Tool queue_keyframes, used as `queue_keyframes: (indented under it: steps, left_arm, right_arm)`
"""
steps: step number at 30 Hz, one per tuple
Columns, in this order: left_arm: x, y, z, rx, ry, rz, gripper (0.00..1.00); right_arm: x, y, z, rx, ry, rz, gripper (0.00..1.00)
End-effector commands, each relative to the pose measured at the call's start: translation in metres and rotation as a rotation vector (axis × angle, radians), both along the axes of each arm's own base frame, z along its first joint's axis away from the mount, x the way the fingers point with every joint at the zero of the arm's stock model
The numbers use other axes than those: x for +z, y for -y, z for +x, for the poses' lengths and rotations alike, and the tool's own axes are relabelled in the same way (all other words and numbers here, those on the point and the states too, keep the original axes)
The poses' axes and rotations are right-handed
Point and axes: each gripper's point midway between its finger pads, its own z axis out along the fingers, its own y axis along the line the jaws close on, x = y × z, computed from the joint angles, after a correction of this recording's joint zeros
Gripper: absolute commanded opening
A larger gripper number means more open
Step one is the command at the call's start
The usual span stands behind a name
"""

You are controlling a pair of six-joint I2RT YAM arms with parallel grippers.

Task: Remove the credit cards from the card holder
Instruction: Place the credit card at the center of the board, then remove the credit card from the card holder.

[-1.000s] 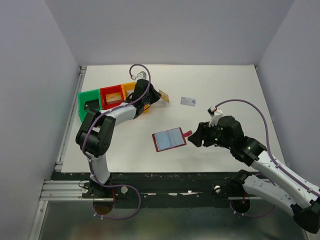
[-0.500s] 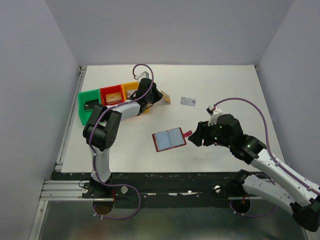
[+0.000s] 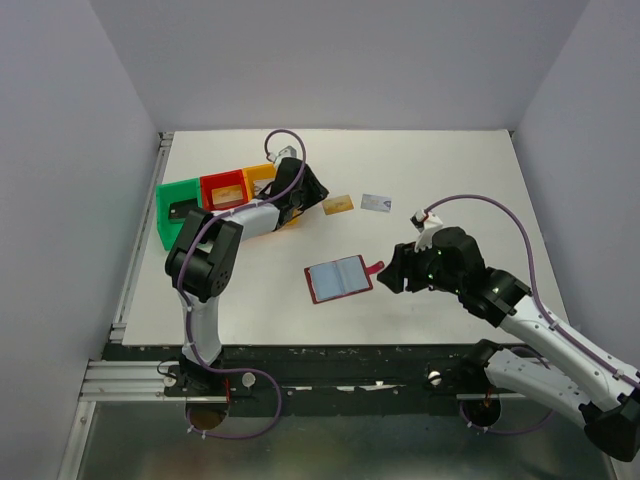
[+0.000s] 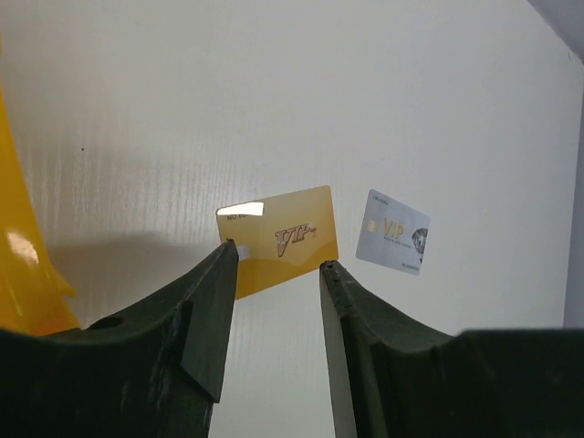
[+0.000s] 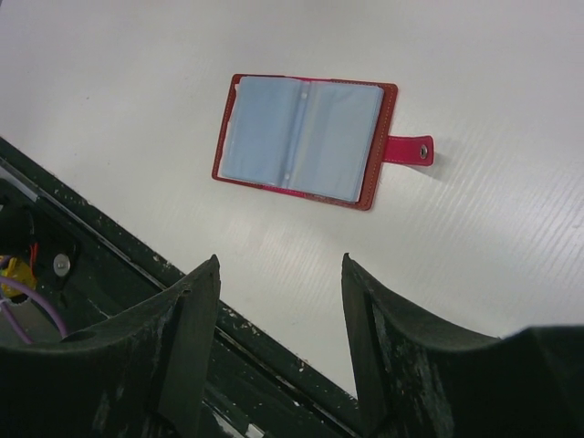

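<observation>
Shows the card holder (image 3: 338,279) lying open on the table (image 3: 450,170), blue side up. Has the right gripper (image 3: 388,276) just right of the card holder, claws spread. Shows a gold card (image 3: 338,205) and a silver card (image 3: 376,203) flat, side by side, well beyond the card holder. Has the left gripper (image 3: 312,192) beside the gold card, claws spread. Maybe a dark card (image 3: 183,211) in the green bin (image 3: 178,190), far left.

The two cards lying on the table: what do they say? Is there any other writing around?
"VIP", in gold script, on the gold card.
"VIP" on the silver-white card.
Small print at each card's upper left corner: too small to read.
Open card holder: no writing visible.
</observation>
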Motion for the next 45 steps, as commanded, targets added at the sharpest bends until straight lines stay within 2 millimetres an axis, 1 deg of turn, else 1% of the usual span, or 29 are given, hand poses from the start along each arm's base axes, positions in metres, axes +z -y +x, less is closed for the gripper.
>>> queue_keyframes:
  steps: [1,4,5,6,8,10,11,12,15,16,17,20,21,22,23,24,25,28,33,40,45]
  left_arm:
    - [0.027,-0.021,0.001,0.032,0.032,0.042,0.54]
    - [0.047,-0.033,-0.002,0.047,0.064,0.062,0.55]
    - [0.053,-0.037,-0.003,0.053,0.075,0.070,0.55]
    - [0.066,-0.040,-0.006,0.057,0.098,0.072,0.55]
    - [0.085,-0.044,-0.013,0.058,0.128,0.080,0.56]
    - [0.098,-0.045,-0.023,0.052,0.147,0.113,0.58]
    - [0.102,-0.044,-0.031,0.050,0.152,0.141,0.61]
    - [0.106,-0.044,-0.040,0.049,0.155,0.185,0.64]
    - [0.112,-0.042,-0.073,0.037,0.155,0.290,0.76]
    - [0.111,-0.041,-0.084,0.041,0.140,0.303,0.85]
    - [0.108,-0.042,-0.095,0.047,0.116,0.292,0.98]
    - [0.090,-0.039,-0.126,0.008,0.033,0.196,0.99]
    - [0.087,-0.036,-0.136,-0.022,0.033,0.160,0.99]
    - [0.079,-0.035,-0.146,-0.060,0.040,0.134,0.99]
    - [0.082,-0.030,-0.155,-0.103,0.073,0.088,0.99]
    - [0.083,-0.030,-0.164,-0.128,0.097,0.053,0.99]
    - [0.087,-0.028,-0.172,-0.152,0.136,0.025,0.99]
    - [0.077,-0.035,-0.193,-0.171,0.137,0.016,0.96]
    - [0.052,-0.049,-0.214,-0.170,0.089,0.043,0.91]
    - [0.045,-0.058,-0.225,-0.166,0.097,0.045,0.89]
    - [0.049,-0.059,-0.227,-0.178,0.118,0.046,0.88]
  right_arm:
    - [0.003,0.006,0.006,-0.030,0.025,-0.027,0.63]
    - [-0.003,0.011,0.010,-0.064,0.018,-0.053,0.63]
    - [-0.006,0.016,0.015,-0.104,0.021,-0.074,0.63]
    - [-0.009,0.021,0.019,-0.143,0.020,-0.089,0.64]
    - [-0.017,0.028,0.025,-0.196,0.012,-0.124,0.66]
    - [-0.026,0.030,0.030,-0.223,0.002,-0.145,0.69]
    - [-0.031,0.031,0.032,-0.239,-0.011,-0.157,0.75]
    - [-0.035,0.031,0.035,-0.245,-0.022,-0.160,0.77]
    - [-0.051,0.025,0.040,-0.229,-0.087,-0.170,0.78]
    - [-0.056,0.023,0.044,-0.227,-0.100,-0.168,0.78]
    - [-0.061,0.022,0.047,-0.230,-0.114,-0.164,0.77]
    - [-0.075,0.017,0.056,-0.225,-0.154,-0.139,0.73]
    - [-0.078,0.017,0.059,-0.227,-0.154,-0.134,0.72]
    - [-0.083,0.016,0.063,-0.232,-0.167,-0.140,0.70]
    - [-0.087,0.016,0.066,-0.233,-0.174,-0.149,0.69]
    - [-0.090,0.011,0.067,-0.212,-0.192,-0.138,0.68]
    - [-0.094,0.010,0.070,-0.206,-0.202,-0.140,0.67]
    - [-0.101,0.002,0.076,-0.186,-0.222,-0.137,0.63]
    - [-0.116,0.000,0.086,-0.194,-0.257,-0.176,0.59]
    - [-0.136,0.006,0.098,-0.226,-0.294,-0.237,0.51]
    - [-0.142,0.006,0.104,-0.235,-0.315,-0.242,0.43]
